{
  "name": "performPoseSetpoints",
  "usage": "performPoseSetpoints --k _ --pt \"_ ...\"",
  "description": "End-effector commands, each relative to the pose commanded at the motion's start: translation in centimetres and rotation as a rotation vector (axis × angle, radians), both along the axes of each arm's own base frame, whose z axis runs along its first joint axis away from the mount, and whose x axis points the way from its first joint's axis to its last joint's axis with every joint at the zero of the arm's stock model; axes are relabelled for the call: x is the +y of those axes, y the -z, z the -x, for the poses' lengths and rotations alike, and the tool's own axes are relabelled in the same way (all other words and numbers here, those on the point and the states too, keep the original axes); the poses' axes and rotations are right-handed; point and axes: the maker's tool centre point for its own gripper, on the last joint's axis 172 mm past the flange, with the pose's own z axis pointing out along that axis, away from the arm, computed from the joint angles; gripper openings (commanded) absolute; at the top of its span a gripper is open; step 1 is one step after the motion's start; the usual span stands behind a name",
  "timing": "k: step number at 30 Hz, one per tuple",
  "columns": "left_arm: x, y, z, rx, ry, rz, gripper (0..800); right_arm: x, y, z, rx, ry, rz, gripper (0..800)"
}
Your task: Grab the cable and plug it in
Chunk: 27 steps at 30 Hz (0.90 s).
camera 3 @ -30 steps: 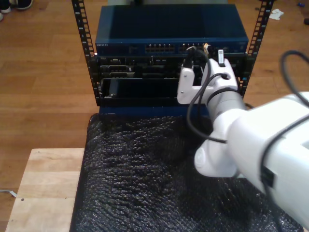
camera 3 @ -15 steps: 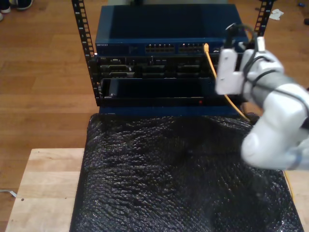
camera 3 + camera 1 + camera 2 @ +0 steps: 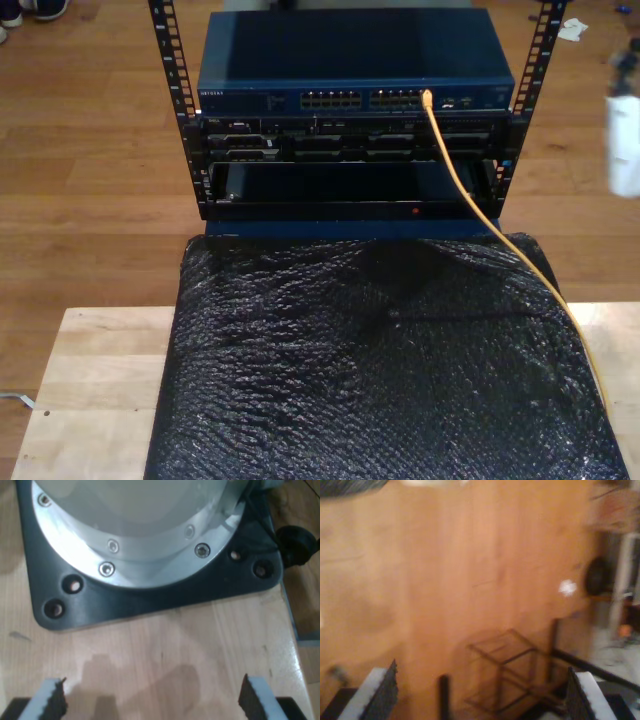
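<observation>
- The cable (image 3: 478, 205) is a thin yellow-orange line. In the exterior view its tip sits in a port on the front face of the blue network switch (image 3: 355, 62), toward that view's right.
- From the port the cable drops diagonally across the front of the black rack (image 3: 350, 160), then runs over the black bubble-wrap sheet (image 3: 370, 370) along the exterior view's right side, down to the lower right corner.
- The bubble-wrap sheet covers most of the light wooden worktop (image 3: 95, 390), which shows bare at the exterior view's left.
- My first tool (image 3: 152, 700) is spread wide with nothing between its toothed pads (image 3: 52, 702). It hangs above pale wood, facing a round silver robot base (image 3: 140, 535) bolted on a dark square mounting plate (image 3: 150, 597).
- My second tool (image 3: 482, 695) is also spread wide and holds nothing. Its picture is motion-blurred, with orange-brown wooden floor (image 3: 445, 570) beyond the pads and a faint box-like wire frame (image 3: 502, 672) between them that I cannot identify.
- A blurred white shape (image 3: 623, 150) sits at the exterior view's right edge, well apart from the cable's plugged tip. It is the arm with my second tool.
</observation>
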Motion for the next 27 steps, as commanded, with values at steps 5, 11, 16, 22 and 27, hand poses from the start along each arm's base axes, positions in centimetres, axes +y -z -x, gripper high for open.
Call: performPoseSetpoints --k 5,11,16,22,27 --pt "0.0 0.0 0.0 0.000 0.000 0.000 800 -2.3 2.5 5.7 0.151 -0.003 -0.047 796" --pt "0.0 0.0 0.0 0.000 0.000 0.000 800 -5.9 4.1 12.9 0.271 -0.014 -0.072 797" --pt "0.0 0.0 0.0 0.000 0.000 0.000 800 -7.1 5.5 18.5 0.362 -0.076 -0.112 797" --pt "-0.1 0.0 0.0 0.000 -0.002 0.002 800 -7.6 6.5 25.4 0.425 -0.139 -0.187 798" --pt "0.0 0.0 0.0 0.000 0.000 0.002 800 -8.7 7.9 30.7 0.467 -0.151 -0.176 798"
